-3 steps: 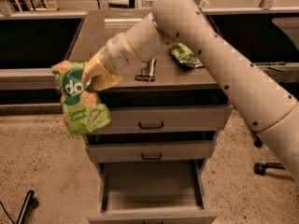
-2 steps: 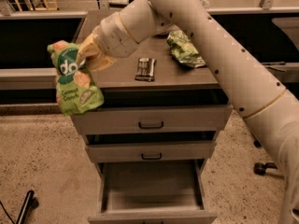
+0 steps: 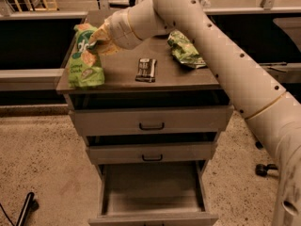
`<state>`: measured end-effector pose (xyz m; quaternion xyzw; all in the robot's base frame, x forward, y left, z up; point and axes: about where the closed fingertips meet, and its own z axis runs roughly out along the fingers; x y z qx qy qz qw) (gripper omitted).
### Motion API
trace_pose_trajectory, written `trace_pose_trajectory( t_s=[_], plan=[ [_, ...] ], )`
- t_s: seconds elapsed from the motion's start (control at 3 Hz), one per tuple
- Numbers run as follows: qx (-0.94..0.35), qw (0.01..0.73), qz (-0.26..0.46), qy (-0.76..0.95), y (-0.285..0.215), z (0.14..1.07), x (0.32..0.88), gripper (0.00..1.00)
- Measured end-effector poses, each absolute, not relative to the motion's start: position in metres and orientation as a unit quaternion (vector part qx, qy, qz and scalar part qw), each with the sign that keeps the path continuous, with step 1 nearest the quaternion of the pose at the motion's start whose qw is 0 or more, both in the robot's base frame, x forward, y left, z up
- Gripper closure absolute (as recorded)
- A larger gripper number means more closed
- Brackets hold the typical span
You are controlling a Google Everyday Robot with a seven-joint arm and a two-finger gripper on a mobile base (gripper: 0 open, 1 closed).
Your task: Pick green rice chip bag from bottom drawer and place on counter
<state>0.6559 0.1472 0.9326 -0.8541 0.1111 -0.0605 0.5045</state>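
My gripper (image 3: 99, 39) is shut on the top of the green rice chip bag (image 3: 84, 60). It holds the bag upright over the left edge of the counter (image 3: 122, 76), with the bag's bottom at the counter's surface. The bag is bright green with a dark logo patch and tan chip pictures. The bottom drawer (image 3: 153, 192) stands pulled open below, and its flat base is bare. My arm reaches in from the right across the counter.
A paler green bag (image 3: 186, 50) lies at the counter's right rear. A small dark packet (image 3: 146, 69) lies in the counter's middle. Two shallower drawers (image 3: 151, 125) with black handles are slightly ajar. Dark shelving flanks the cabinet on both sides.
My gripper has carried the green rice chip bag up and to the right, from beside the cabinet's left side to over the counter's left edge.
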Motion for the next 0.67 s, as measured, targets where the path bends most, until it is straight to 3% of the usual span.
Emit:
trace_pose_trajectory(
  t_s=[0.33,0.67],
  plan=[
    [-0.84,0.512,-0.095,0.151,0.1406,0.9351,0.6968,0.86],
    [-0.838,0.514,-0.098,0.153,0.1395,0.9386,0.7004,0.62]
  ],
)
